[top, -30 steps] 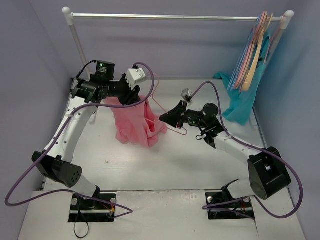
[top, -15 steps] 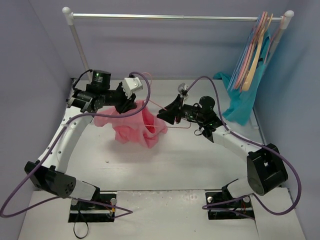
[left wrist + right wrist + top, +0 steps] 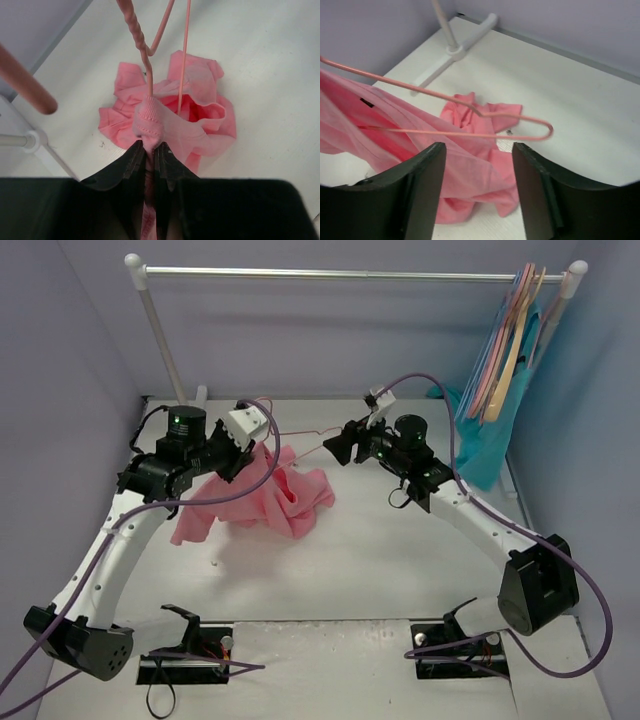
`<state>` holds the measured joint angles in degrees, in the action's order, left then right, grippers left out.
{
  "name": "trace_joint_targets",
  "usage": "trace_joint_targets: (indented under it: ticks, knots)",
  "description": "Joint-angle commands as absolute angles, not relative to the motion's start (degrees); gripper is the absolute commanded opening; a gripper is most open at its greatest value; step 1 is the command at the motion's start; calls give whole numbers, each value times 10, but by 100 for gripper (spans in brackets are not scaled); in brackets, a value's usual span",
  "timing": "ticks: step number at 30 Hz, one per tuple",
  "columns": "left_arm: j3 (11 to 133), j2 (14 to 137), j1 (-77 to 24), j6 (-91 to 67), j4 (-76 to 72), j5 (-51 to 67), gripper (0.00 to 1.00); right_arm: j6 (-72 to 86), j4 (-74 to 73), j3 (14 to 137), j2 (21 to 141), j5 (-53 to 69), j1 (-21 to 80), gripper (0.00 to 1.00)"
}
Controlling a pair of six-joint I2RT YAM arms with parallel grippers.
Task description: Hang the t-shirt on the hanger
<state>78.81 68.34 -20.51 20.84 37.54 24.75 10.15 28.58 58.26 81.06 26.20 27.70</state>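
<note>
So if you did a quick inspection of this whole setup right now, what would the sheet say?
Surface: white table, mostly bare, with a small speck or two.
Job's things: t-shirt partly lifted, the rest heaped on the table; hanger partly inside its neck opening, one shoulder end sticking out.
Clutter: teal garment and spare hangers at the rail's right end.
Grippers: left gripper shut on the t-shirt's collar; right gripper open, the hanger's free end ahead of it, not gripped.
Cables: purple cables loop along both arms.
Surroundings: clothes rail at the back, lavender walls.
</note>
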Motion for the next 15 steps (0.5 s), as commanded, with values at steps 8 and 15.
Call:
trace_joint_targets:
  ticks: [8,15]
  knots:
    - [826,673,-211,139,328,166,0,122,214,616,789,78,400,36]
    - [848,671,-219,98,336,140,0,154,237,629,858,54,453,33]
